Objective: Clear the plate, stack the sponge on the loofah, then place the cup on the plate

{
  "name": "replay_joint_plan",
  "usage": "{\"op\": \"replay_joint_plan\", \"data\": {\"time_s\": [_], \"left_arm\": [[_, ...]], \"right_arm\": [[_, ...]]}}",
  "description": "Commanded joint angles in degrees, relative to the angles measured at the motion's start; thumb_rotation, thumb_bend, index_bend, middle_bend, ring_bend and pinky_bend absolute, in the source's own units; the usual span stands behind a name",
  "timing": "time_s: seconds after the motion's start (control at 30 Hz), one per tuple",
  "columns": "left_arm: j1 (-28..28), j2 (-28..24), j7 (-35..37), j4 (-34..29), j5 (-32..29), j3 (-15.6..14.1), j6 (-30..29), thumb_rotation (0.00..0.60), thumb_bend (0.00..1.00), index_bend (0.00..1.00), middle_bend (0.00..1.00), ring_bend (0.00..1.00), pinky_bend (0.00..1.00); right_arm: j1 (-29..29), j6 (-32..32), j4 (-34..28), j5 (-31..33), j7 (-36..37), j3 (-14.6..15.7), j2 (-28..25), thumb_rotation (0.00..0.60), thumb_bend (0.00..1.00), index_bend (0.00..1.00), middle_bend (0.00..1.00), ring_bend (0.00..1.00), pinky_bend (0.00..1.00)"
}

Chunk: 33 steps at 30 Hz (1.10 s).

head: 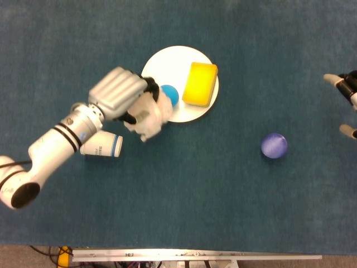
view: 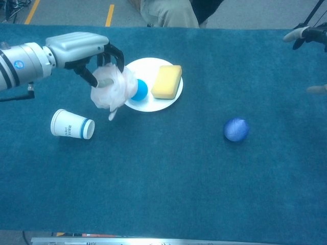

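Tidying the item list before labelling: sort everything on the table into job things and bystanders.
Job things: plate, loofah held by the left robot hand, yellow sponge, blue ball on the plate, cup lying on its side.

Lying about: purple ball.
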State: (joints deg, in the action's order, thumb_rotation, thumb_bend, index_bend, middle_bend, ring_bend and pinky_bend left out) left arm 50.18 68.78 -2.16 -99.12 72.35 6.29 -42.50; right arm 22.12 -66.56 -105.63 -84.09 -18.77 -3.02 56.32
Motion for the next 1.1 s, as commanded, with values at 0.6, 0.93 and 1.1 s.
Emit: {"op": "replay_joint_plan", "data": {"time_s": [0.6,0.93,1.1], "left_arm": [[1.14,0.91,-3.53,-10.81,-5.22,-2.29,2.68,0.600,0.37,0.42,0.37,0.43,0.43],[0.16,-0.05,-4.69,-14.67,-6.85,-5.68,3.53,0.600,0.37,0.42,0.37,0.43,0.43],[-0.28,0.28,-5.24,-16.89,-8.14,-6.89,3.29,0.600,0.37,0.40,0.36,0.43,0.43]], "right_arm": [[-0.21,0.34,1.35,-0.90,1.28,0.65,-0.11,0.600,0.00,0.19,0.32,0.24,0.40],[0.27,1.02,1.98,-1.00,1.45,0.54,0.35,0.600,0.00,0.19,0.32,0.24,0.40],[0.41,1.29,2.39,-0.98,1.73,0.56,0.45,0.600,0.00,0.19,0.32,0.24,0.40]]}}
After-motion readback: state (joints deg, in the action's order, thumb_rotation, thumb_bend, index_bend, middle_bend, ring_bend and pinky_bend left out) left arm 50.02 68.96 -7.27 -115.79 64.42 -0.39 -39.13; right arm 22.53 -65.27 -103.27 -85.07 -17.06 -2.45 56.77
